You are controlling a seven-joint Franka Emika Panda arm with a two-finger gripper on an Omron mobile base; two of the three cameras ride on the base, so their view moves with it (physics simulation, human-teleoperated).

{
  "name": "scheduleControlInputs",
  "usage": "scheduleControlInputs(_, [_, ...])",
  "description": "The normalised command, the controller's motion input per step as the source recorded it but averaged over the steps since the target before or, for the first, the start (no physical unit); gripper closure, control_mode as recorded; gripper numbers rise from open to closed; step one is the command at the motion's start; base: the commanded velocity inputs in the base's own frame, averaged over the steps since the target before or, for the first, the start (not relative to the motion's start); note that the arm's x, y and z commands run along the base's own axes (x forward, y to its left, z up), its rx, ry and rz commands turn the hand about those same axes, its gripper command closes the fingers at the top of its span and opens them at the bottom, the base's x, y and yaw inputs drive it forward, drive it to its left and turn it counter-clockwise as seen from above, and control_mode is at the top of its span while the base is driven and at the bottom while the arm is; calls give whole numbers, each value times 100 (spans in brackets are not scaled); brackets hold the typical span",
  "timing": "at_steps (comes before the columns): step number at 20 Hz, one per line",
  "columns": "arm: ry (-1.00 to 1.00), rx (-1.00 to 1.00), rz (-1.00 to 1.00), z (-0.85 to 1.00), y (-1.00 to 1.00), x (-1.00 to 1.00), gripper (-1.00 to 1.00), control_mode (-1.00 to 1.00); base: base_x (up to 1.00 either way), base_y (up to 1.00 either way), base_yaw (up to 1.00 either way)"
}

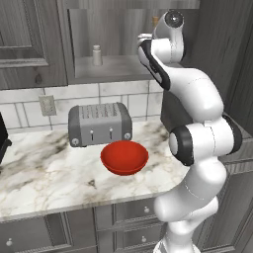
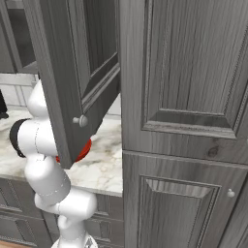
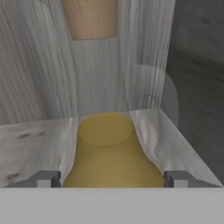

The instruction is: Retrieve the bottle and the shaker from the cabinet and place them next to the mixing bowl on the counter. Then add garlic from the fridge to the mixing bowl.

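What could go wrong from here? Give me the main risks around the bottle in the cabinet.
1. The end effector straddles the bottle low on its wide, sloping body, fingers apart on either side. Closing there could squeeze it out or tip it.
2. The bottle sits in the niche corner of the cabinet, walls close by. A tilted lift-out may knock it.
3. The shaker shares that shelf, and a wide arm swing might topple it.

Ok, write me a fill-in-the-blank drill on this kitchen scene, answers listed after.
1. The mixing bowl on the counter is coloured ____.
2. Right behind the bowl stands a grey ____.
3. The shaker stands on the shelf of the ____.
4. Between the gripper fingertips stands the amber ____.

Answers: red; toaster; cabinet; bottle
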Motion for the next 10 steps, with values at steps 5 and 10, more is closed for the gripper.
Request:
scheduleControlInputs(5, [-4, 0, 0, 0, 4, -70, 100, -100, 0, 0, 0])
scheduleControlInputs(10, [-8, 0, 0, 0, 25, -100, 100, -100, 0, 0, 0])
